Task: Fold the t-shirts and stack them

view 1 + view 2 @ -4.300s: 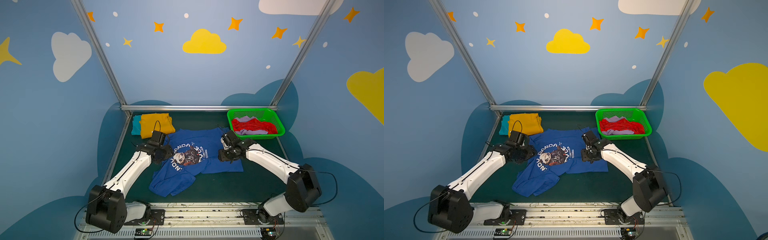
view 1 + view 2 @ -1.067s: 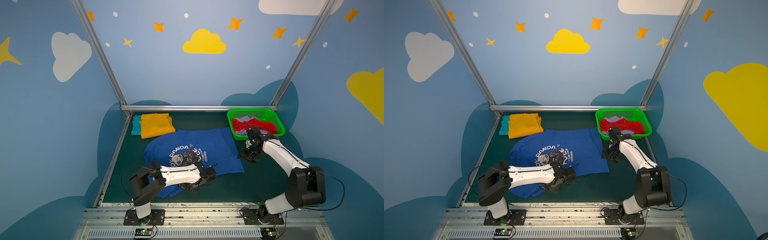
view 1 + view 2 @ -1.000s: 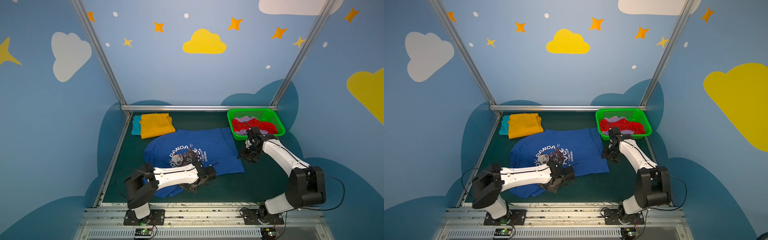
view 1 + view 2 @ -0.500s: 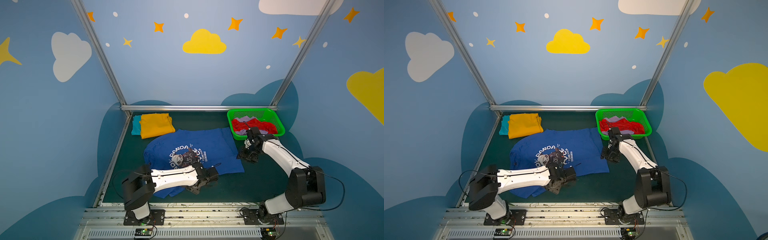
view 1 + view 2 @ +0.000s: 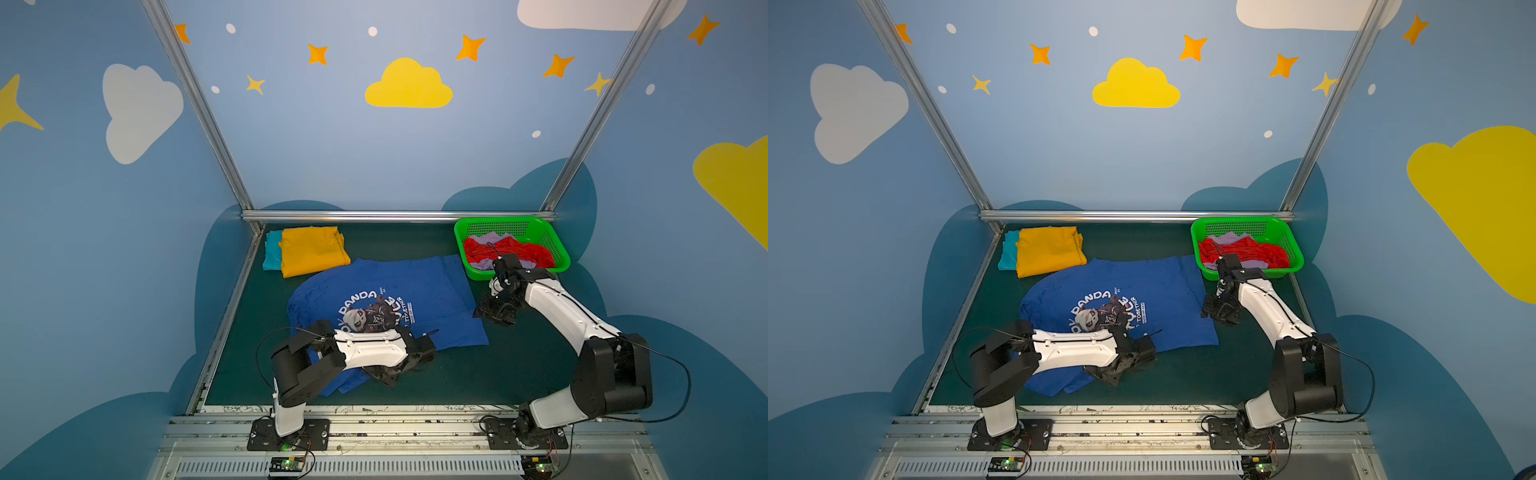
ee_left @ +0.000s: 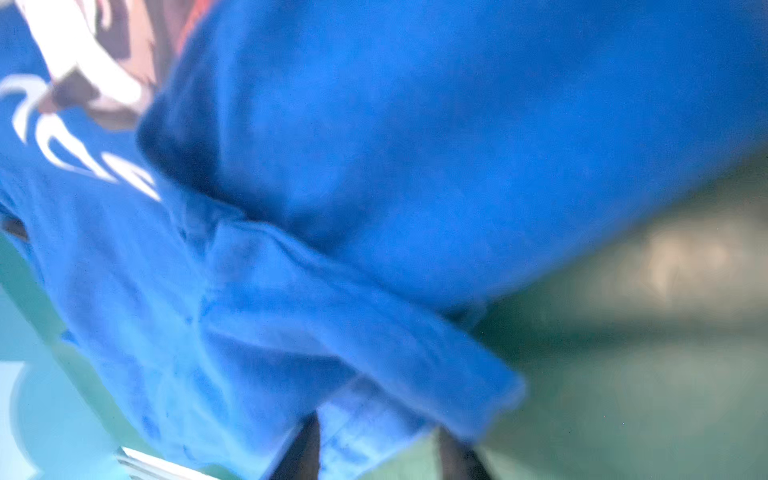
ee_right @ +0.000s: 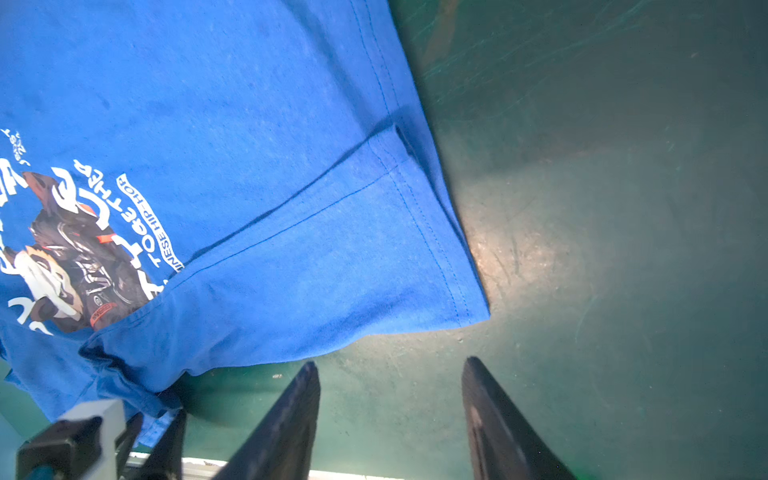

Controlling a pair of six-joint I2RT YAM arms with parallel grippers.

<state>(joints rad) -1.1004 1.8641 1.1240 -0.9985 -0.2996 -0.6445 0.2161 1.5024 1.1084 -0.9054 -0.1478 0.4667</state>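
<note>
The royal blue t-shirt (image 5: pixel 415 291) with the panda print lies spread on the green mat in both top views. At its near edge my left gripper (image 5: pixel 388 372) hangs low, with a bunched blue fold (image 6: pixel 374 374) reaching between its fingers (image 6: pixel 305 449), which stand apart; that wrist view is blurred. My right gripper (image 5: pixel 496 311) is open over bare mat, just beside the shirt's right hem corner (image 7: pixel 465 307) and not touching it. A folded mustard yellow t-shirt (image 5: pixel 311 249) rests on a teal one (image 5: pixel 271 249) at the back left.
A green mesh basket (image 5: pixel 511 226) at the back right holds a red t-shirt (image 5: pixel 509 251) and a lilac one (image 5: pixel 490 239). A metal rail (image 5: pixel 395 216) runs along the back. The mat's front edge (image 5: pixel 374 409) lies just in front of my left gripper.
The left gripper's fingers have come closer together and its elbow has swung left, while the hand stays at the shirt's near edge. The right arm has moved to the right.
</note>
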